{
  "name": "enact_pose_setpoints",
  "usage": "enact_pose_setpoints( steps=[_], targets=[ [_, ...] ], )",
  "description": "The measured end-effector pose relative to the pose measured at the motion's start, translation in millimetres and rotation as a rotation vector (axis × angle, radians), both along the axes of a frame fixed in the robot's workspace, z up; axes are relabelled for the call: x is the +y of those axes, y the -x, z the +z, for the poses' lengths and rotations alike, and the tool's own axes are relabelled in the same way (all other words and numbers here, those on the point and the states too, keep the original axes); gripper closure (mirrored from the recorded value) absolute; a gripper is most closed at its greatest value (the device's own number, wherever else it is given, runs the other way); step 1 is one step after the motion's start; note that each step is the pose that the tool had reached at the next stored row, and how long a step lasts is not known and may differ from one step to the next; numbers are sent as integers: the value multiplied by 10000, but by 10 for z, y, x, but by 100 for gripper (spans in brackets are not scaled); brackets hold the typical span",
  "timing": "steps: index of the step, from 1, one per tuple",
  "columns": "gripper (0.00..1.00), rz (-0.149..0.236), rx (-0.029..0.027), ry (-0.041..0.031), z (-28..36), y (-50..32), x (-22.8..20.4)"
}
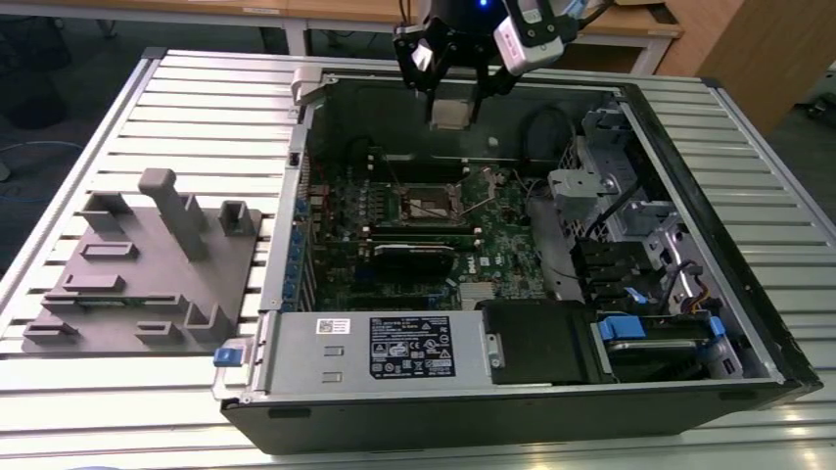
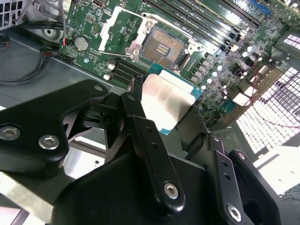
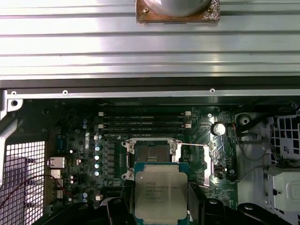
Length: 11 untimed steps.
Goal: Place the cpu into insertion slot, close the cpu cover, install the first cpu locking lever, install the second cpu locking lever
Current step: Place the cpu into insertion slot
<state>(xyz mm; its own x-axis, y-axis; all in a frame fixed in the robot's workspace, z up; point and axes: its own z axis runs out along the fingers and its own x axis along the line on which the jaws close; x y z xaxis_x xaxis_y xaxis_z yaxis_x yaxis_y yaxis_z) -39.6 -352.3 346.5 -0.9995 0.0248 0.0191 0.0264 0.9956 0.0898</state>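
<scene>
Clamps the cpu (image 3: pixel 159 194) between the two black fingers (image 2: pixel 140 136) of the gripper (image 1: pixel 451 98), closed only to the chip's width on opposite edges, with nothing else in the grasp. Holds it flat, its silver-tan metal top plain in the first wrist view and its green rim showing in the second wrist view. Hangs it in the air over the open computer case (image 1: pixel 523 421), well apart from the insertion slot (image 1: pixel 429 204) and higher than it; in the exterior view, out toward the case wall beyond the slot. Exposes the slot's dark square contact field, rimmed in silvery metal on the green motherboard (image 1: pixel 510 250). Shows the cpu cover (image 2: pixel 107 30) swung open, just beside the slot along one edge, with board visible through its cut-out middle. Sets long black memory slots (image 3: pixel 143 124) near the insertion slot. Places, far from the slot and outside the case toward the exterior view's left, a grey moulded fixture (image 1: pixel 144 284) on the slatted metal table (image 1: pixel 209 108).
</scene>
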Motion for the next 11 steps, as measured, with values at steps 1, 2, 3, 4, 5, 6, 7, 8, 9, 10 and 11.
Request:
enact_pose_setpoints(
  steps=[1,2,3,4,5,6,7,8,9,10,11],
  targets=[
    [46,0,0,0,-6,0,0],
    [46,1,1,1,-13,0,-1],
    [46,1,1,2,-20,0,0],
    [46,1,1,2,-29,0,0],
    [46,0,2,3,-37,0,0],
    [46,0,2,3,-45,0,0],
    [46,0,2,3,-52,0,0],
    [46,0,2,3,-59,0,0],
    [46,0,2,3,-65,0,0],
    [46,0,2,4,-71,0,0],
    [46,0,2,4,-75,0,0]
  ],
)
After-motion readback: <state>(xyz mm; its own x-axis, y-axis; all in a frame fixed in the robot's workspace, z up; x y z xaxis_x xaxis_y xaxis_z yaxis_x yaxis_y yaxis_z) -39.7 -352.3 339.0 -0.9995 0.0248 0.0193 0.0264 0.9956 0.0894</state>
